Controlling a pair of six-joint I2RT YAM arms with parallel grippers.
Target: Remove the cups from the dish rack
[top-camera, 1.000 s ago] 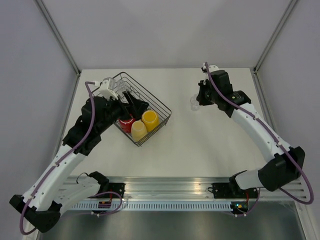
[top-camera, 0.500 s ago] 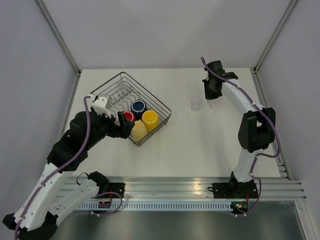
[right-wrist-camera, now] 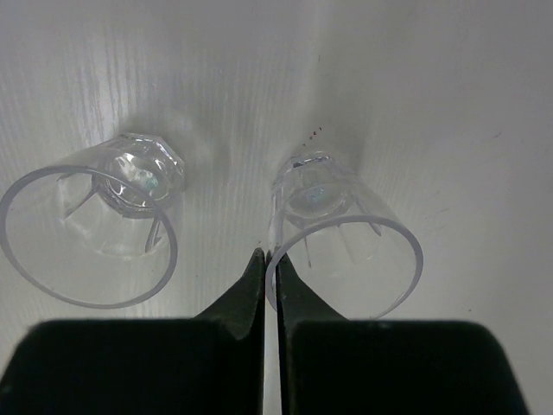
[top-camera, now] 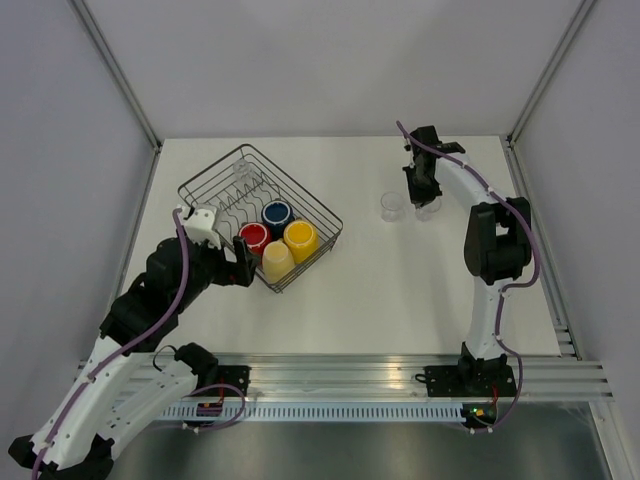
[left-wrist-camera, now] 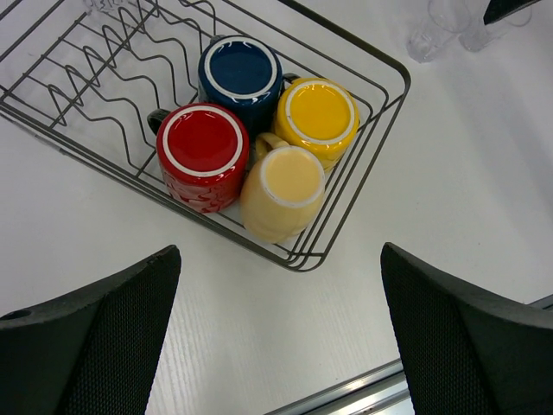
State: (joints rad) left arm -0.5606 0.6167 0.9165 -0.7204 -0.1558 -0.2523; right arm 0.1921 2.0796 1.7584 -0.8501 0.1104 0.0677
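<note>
Cups (left-wrist-camera: 316, 112) are split two ways. Four mugs sit bottom-up and packed touching at the 5 o'clock end of the dish rack (top-camera: 296, 186), which lies at 10 o'clock on the counter (top-camera: 400, 290). Within the cluster, the blue mug (top-camera: 276, 213) is at 12 o'clock, the orange mug (top-camera: 300, 236) at 3, the cream mug (top-camera: 277, 260) at 6 and the red mug (top-camera: 253, 237) at 9. One rack tumbler (top-camera: 243, 170) stands in the rack's far corner beside the tines. Two more stand on the counter at 1 o'clock, just beside each other.

The right tool (right-wrist-camera: 265, 275) has its jaws almost together. The rim of the pinched tumbler (right-wrist-camera: 341, 233) seems to run into the slit between them, so the tool looks clamped on that wall. The neighbour tumbler (right-wrist-camera: 95, 220) is at its 10 o'clock. If the tool lifts or swings before letting go, the light glass would likely tip or knock into its neighbour.

The left tool (left-wrist-camera: 278, 251) hangs wide apart at the cluster's 8 o'clock, holding nothing. If it goes for the cream mug, a finger could catch the rack's rim wire or wedge against the red mug and drag the whole rack. The glazed sides may also slip.
</note>
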